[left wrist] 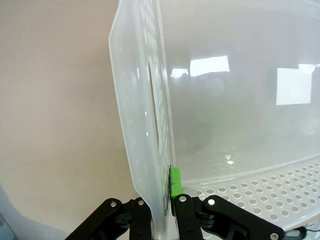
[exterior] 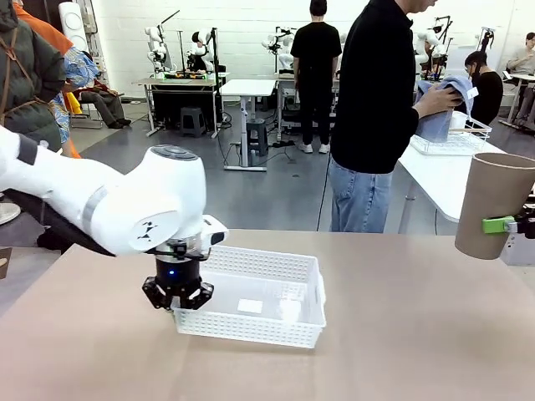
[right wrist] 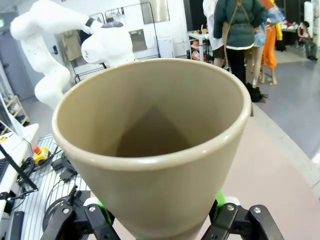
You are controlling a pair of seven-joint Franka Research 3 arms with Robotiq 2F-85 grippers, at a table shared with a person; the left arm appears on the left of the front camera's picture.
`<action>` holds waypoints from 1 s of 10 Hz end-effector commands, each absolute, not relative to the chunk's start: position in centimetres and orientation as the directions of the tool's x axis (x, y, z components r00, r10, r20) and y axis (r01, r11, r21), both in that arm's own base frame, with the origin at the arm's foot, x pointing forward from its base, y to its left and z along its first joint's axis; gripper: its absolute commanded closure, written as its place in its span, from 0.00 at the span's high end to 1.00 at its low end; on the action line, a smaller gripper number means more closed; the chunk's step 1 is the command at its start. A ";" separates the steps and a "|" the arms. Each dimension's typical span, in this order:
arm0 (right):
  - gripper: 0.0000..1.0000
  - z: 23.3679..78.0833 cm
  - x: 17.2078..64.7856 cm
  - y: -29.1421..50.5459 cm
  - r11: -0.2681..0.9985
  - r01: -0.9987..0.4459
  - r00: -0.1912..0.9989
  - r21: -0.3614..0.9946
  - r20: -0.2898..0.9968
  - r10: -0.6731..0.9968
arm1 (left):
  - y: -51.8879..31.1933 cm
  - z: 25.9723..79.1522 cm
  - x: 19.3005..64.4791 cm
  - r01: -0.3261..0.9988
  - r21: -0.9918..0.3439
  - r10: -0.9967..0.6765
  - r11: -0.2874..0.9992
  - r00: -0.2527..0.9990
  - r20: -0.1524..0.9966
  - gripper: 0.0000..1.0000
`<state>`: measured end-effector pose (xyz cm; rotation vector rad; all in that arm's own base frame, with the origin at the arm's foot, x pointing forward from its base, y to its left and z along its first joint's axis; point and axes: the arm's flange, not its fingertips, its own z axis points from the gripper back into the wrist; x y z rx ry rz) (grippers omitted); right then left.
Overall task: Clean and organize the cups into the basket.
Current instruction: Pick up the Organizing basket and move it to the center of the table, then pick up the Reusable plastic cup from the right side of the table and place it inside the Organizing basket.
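Left tool (exterior: pixel 176 296) pinched tight on the 9 o'clock end wall of the basket (exterior: pixel 276 261), one green pad inside and one outside, seen close up in the left wrist view (left wrist: pixel 169 186) against the translucent wall (left wrist: pixel 140 100). Right tool (exterior: pixel 512 225) closed around a tan cup (exterior: pixel 493 205), gripped low on its side and held aloft at the 3 o'clock edge of the front view, mouth upward, slightly tilted, well apart from the basket. Same cup (right wrist: pixel 150 150) mouth-on to the right wrist camera, pads of that tool (right wrist: pixel 160 222) on either flank.

Basket flat on the tabletop (exterior: pixel 401 351) near 6 o'clock, no cup in it yet.

Step in hand, by judgement: sliding the basket toward 3 o'clock while holding the first cup nearly still. Next: carry the cup toward 9 o'clock, clear the 3 o'clock rim, lower onto the perforated floor, then let go. Keep well off the left arm at the far end.
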<state>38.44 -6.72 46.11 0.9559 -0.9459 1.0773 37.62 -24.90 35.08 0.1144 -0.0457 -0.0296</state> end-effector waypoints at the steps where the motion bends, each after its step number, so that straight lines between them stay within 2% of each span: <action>1: 0.25 46.7 38.5 -6.6 0.196 -0.972 0.183 0.132 0.945 0.272 | -27.7 35.0 38.0 0.008 0.153 -0.015 0.988 0.999 0.044 0.00; 4: 0.25 46.7 38.5 -6.6 0.196 -0.972 0.183 0.132 0.945 0.272 | -28.7 34.4 38.3 -0.015 0.160 0.011 0.987 1.000 0.027 0.00; 5: 0.25 46.7 38.5 -6.6 0.196 -0.972 0.183 0.132 0.945 0.272 | -28.2 34.9 37.4 0.030 0.124 -0.034 0.992 0.999 0.026 0.00; 7: 0.25 46.7 38.5 -6.6 0.196 -0.972 0.183 0.132 0.945 0.272 | -28.2 34.9 37.4 0.030 0.124 -0.034 0.992 0.999 0.026 0.00; 8: 0.83 46.5 38.4 -6.7 0.196 -0.970 0.194 0.143 0.943 0.270 | -28.2 34.9 37.4 0.030 0.124 -0.034 0.992 0.999 0.026 0.00; 9: 0.83 48.6 37.4 -4.2 0.194 -0.981 0.112 0.024 0.885 0.452 | -28.2 34.9 37.4 0.030 0.124 -0.034 0.992 0.999 0.026 0.00; 10: 0.83 52.2 36.7 -0.5 0.196 -0.979 0.081 -0.050 0.792 0.605 | -28.2 34.9 37.4 0.030 0.124 -0.034 0.992 0.999 0.026 0.00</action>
